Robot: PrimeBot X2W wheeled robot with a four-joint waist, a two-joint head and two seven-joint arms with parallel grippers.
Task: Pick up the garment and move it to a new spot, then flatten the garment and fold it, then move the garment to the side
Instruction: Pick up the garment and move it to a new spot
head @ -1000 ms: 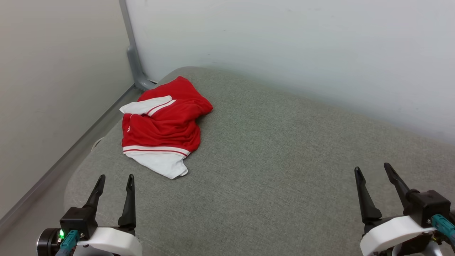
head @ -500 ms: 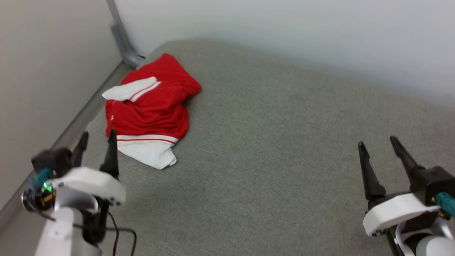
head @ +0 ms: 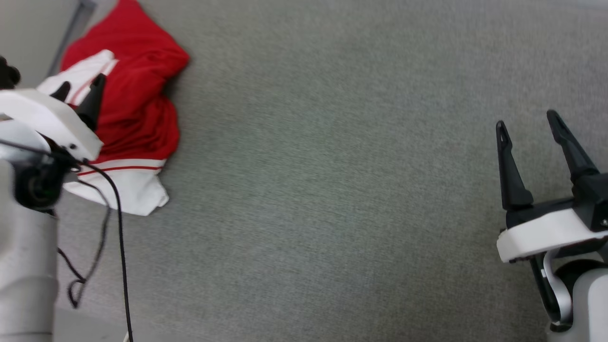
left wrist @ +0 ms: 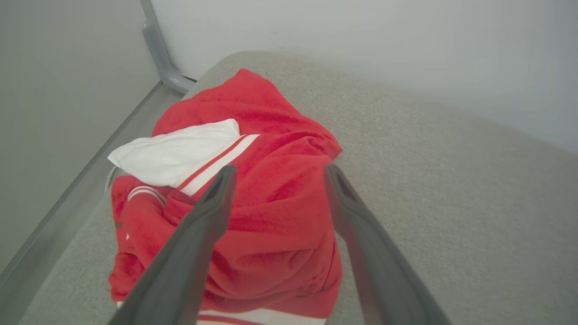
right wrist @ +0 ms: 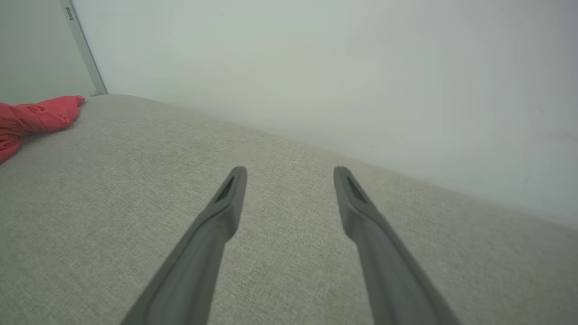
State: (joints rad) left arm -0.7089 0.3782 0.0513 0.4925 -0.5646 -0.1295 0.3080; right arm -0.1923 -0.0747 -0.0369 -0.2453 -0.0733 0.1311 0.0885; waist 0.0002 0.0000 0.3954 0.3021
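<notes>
Pickup step: the left hand (left wrist: 278, 168), wide and empty, hovers over the red jersey (head: 137, 109). The right hand (head: 527, 119), also wide, is well apart from it. Next: descend and pinch a fold.

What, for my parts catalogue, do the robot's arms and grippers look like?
The left gripper and right gripper each have two long, dark, tapering fingers rising from a curved white shell. The forearms are pale grey and rounded. A thin black cable hangs loose beside the left one.
</notes>
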